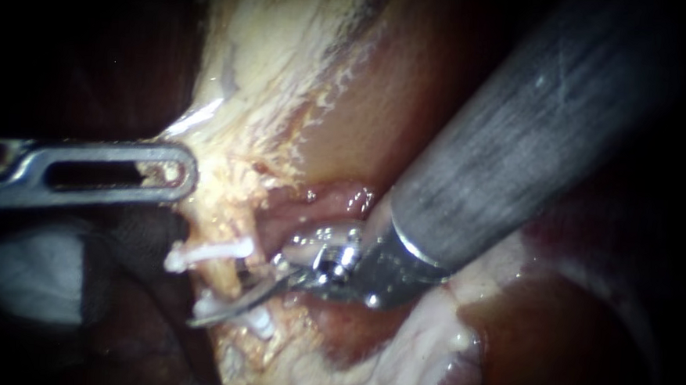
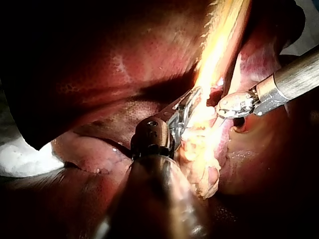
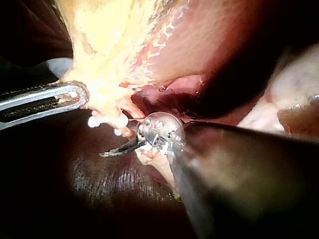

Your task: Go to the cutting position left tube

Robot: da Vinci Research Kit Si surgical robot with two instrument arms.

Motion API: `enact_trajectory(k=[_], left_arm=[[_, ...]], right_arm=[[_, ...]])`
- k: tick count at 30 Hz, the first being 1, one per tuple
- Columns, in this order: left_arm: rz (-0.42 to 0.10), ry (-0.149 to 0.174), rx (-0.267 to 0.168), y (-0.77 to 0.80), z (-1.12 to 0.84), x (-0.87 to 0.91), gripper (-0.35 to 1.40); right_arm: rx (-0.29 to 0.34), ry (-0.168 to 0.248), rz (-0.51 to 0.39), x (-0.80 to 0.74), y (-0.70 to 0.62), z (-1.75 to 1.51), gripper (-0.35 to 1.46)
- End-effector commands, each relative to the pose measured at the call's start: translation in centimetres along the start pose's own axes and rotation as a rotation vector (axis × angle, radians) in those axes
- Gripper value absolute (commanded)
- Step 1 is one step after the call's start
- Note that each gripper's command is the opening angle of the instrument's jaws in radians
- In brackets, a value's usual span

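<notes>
A pale yellow tube (image 1: 222, 279) runs down the middle of the endoscope view with two white clips on it, one higher (image 1: 210, 253) and one lower (image 1: 261, 322). My right instrument (image 1: 226, 294) comes in from the upper right on a thick grey shaft. Its curved blades stand open at the tube, and the lower blade crosses it between the two clips. My left instrument (image 1: 168, 172) has slotted jaws shut on the yellow fatty tissue (image 1: 234, 171) above the clips. The right wrist view shows the dark curved blade (image 3: 117, 148) just under the clips (image 3: 107, 121).
Red-brown liver (image 1: 363, 99) lies behind the tube, with darker liver (image 1: 562, 345) at the lower right. Pink tissue (image 1: 335, 200) sits just above the right instrument's hinge. A pale cloth (image 1: 33, 270) lies under the left instrument.
</notes>
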Motion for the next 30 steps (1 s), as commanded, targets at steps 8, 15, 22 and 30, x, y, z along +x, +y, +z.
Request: enact_trajectory(k=[8, 15, 22, 30], left_arm=[[0.000, 0.000, 0.000, 0.01, 0.01, 0.00, -0.35], [0.001, 0.000, 0.001, 0.02, 0.01, -0.01, -0.35], [0.001, 0.001, 0.001, 0.05, 0.02, -0.02, -0.35], [0.001, 0.000, 0.001, 0.04, 0.03, -0.01, -0.35]], right_arm=[[0.038, -0.012, -0.009, -0.01, -0.09, 0.02, 1.41], [0.051, -0.017, -0.006, -0.04, -0.15, -0.01, 1.40], [0.055, -0.012, -0.008, -0.03, -0.15, 0.00, 1.40], [0.064, 0.005, 0.007, 0.06, -0.07, 0.13, 1.40]])
